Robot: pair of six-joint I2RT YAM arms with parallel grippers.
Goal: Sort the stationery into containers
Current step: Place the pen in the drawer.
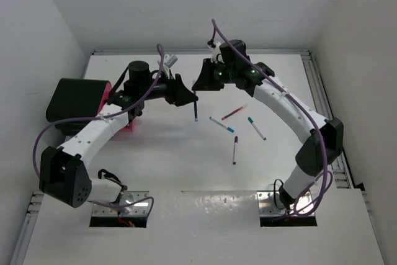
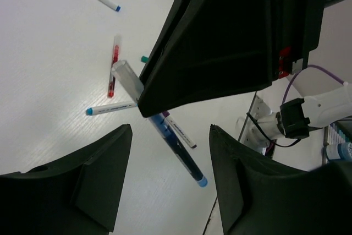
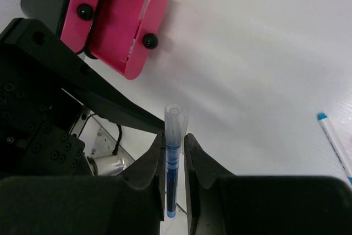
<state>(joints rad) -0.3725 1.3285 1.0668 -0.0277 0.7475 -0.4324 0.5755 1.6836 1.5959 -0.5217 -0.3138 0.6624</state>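
A blue pen point(image 3: 172, 163) is pinched upright by the right gripper point(image 3: 175, 152) at the centre of the top view. The left gripper point(image 2: 170, 141), fingers spread, is placed just beside it. 5 loose pens point(image 1: 221, 124) are scattered right of centre. At the left, the pink tray point(image 3: 118, 26) and black box point(image 1: 71, 100) are partly hidden by the left arm point(image 1: 99, 130).

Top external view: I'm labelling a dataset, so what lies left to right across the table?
Large matte black rectangular box → slim dark-blue pen hanging upright → thin white pen with blue cap → thin white pen with teal cap
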